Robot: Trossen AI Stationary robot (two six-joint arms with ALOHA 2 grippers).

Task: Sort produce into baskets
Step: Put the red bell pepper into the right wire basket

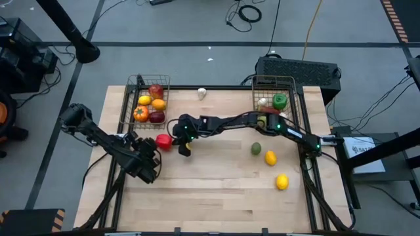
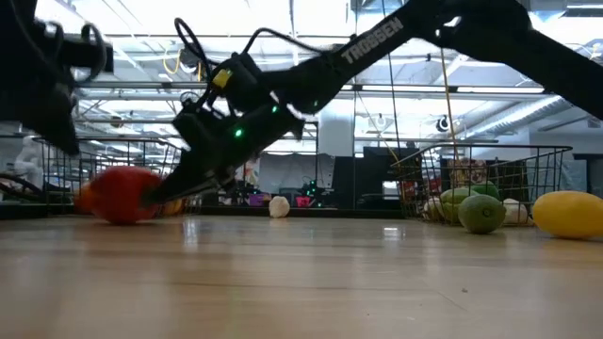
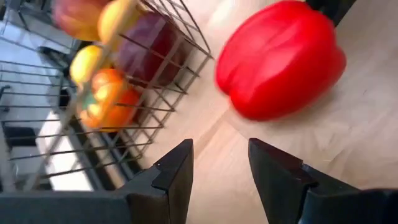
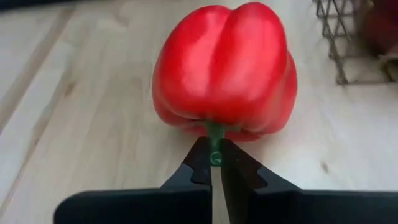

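Pale wooden table (image 1: 216,190) fills the middle of the high view, with grey floor, cables and a black box beyond its far edge; the right arm (image 1: 262,122) stretches across it from the right side toward the left basket, and the left arm (image 1: 105,141) reaches in from the left edge.

Two wire baskets stand at the far side, well apart; the left basket (image 1: 133,98) holds apples, an orange piece and yellow fruit, and the right basket (image 1: 294,98) holds a green pepper, a pale piece and something red partly hidden under the right arm.

On the bare wood just beside the left basket's near corner lies the red pepper (image 4: 225,71); the right gripper (image 4: 216,163) is pinched shut on its short green stem, fingers nearly touching around it, with the pepper resting on the table. The left gripper (image 3: 219,163) hovers near the same pepper from the other side, its fingers parted with nothing between them; the basket wall stands close on one side of it.

Farther right lie a green fruit (image 1: 256,149), a lemon (image 1: 270,157) just beside it and a second lemon (image 1: 281,182) nearer the front; a white garlic (image 1: 202,93) sits alone between the baskets by the far edge.
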